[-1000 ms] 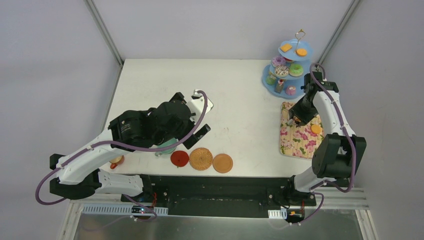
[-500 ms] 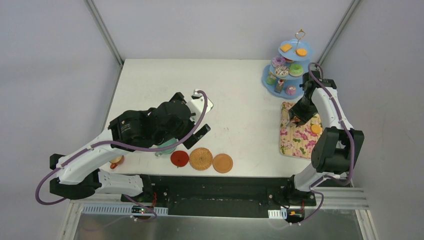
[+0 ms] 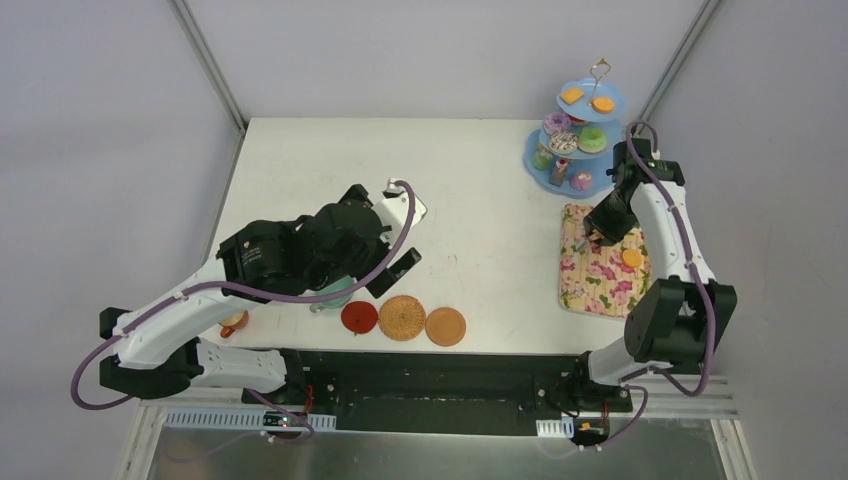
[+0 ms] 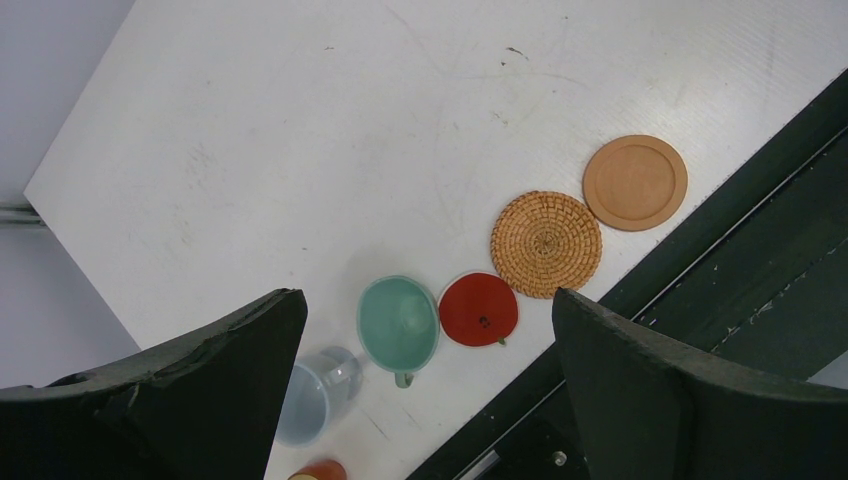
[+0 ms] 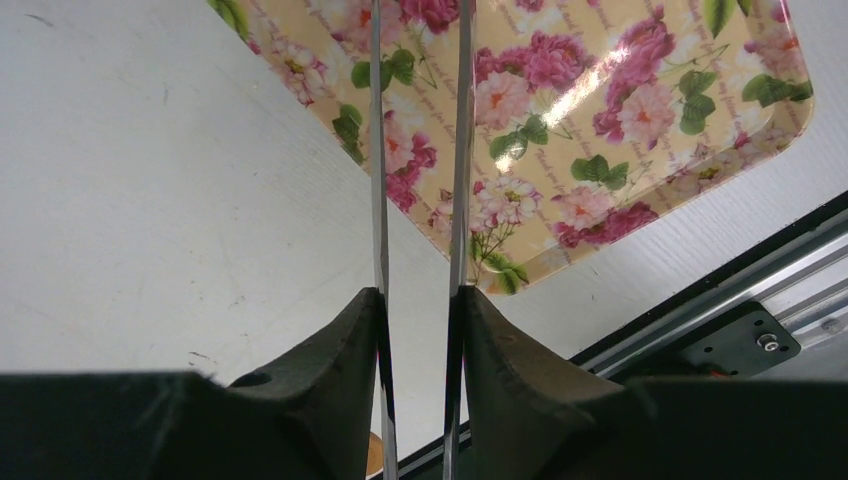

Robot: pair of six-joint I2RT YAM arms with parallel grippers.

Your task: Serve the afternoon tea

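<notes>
Right gripper (image 5: 418, 300) pinching long metal tongs (image 5: 376, 150), blades running out over the floral rectangular tray (image 5: 640, 120). Light-blue three-tier stand (image 3: 531, 152) sits just beyond, far-right worktop corner; right arm nearer. Left gripper (image 4: 428, 300) spread wide above the mint green cup (image 4: 398, 322).

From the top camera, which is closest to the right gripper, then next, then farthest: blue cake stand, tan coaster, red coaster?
1. blue cake stand, just behind the right gripper, which holds tongs.
2. tan coaster, near edge, leftward.
3. red coaster, farther left.
</notes>
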